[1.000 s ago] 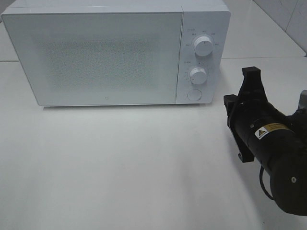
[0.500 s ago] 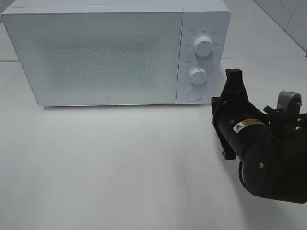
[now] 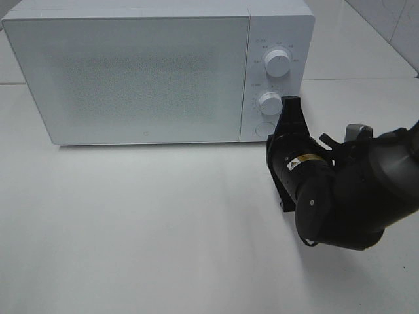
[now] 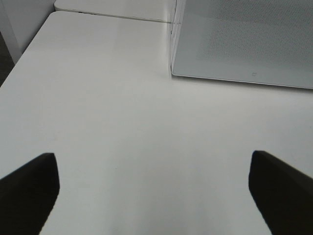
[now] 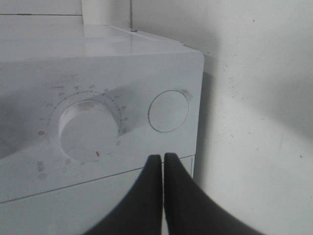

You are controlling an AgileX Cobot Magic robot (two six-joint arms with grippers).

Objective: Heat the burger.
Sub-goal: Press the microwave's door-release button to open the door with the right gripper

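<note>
Left tool (image 4: 151,161): spread wide over bare table (image 3: 144,222), holding nothing; out of the high view.
Microwave (image 3: 157,72): stands at the back of the table, door (image 3: 131,75) shut.
Panel: upper knob (image 3: 277,64), lower knob (image 3: 270,103), and a round button (image 3: 264,129) beneath them.
Right tool (image 3: 291,103): fingers pressed together into one tip, empty, close in front of the panel at the button.
Change: within the last second the right arm has swung in from the right side of the table toward the panel, and its tip now overlaps the button's edge in the high view.
Meaning: probably about to press the button or turn the lower knob. Which one I cannot tell.
Burger: in no view. It may sit behind the shut door, so progress is hard to judge.
Hidden: the frosted door shows nothing inside. Dial markings are too small to read. Whether the tip touches the panel is unclear. The button is partly covered from above.
</note>
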